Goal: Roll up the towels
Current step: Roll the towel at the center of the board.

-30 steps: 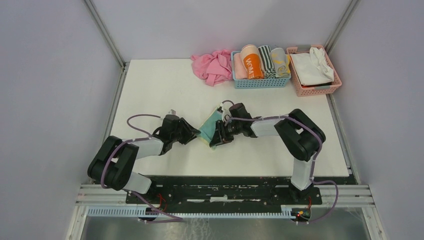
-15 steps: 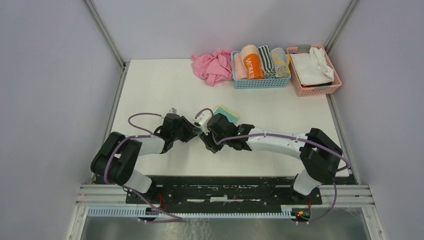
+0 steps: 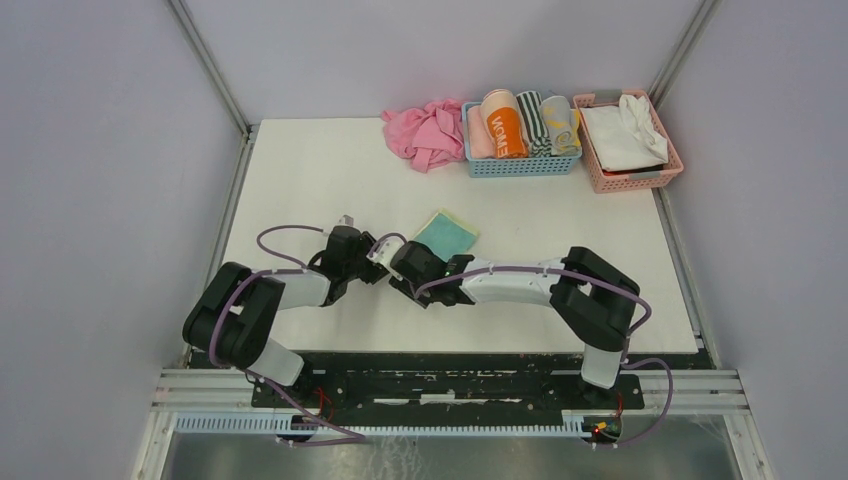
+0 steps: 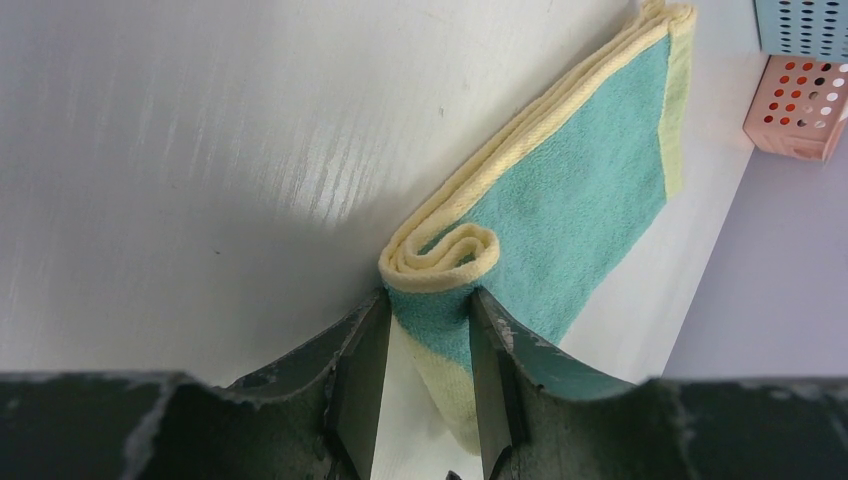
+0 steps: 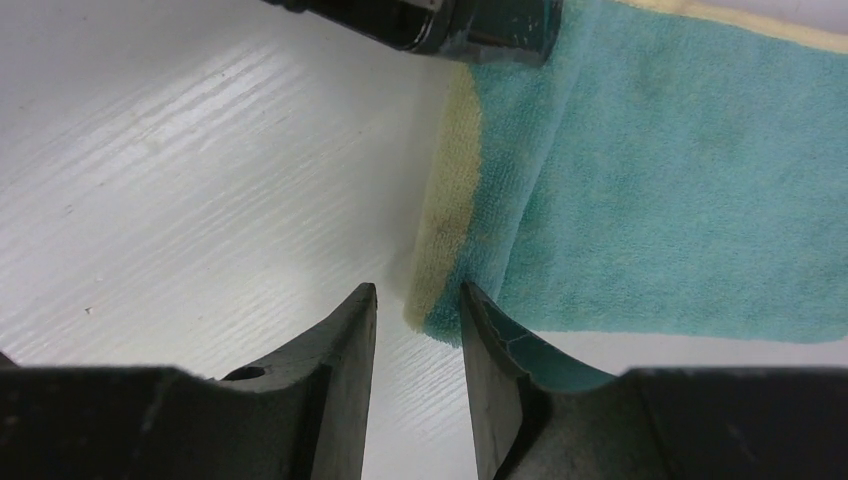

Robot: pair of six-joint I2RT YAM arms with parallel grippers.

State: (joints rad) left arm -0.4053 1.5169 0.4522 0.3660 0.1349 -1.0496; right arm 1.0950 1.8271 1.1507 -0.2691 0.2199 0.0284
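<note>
The folded terry towel (image 4: 580, 190), teal edged in yellow, runs diagonally from near-left to far-right. The left gripper (image 4: 428, 330) pinches its curled end. The right gripper (image 5: 418, 292) has its jaws slightly parted.

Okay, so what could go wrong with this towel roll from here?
The curl in the towel is loose; if the left gripper slackens, it may unfurl. The right gripper stands open at the towel's corner, gripping nothing, so the roll could skew. Both grippers sit close together and might collide.
</note>
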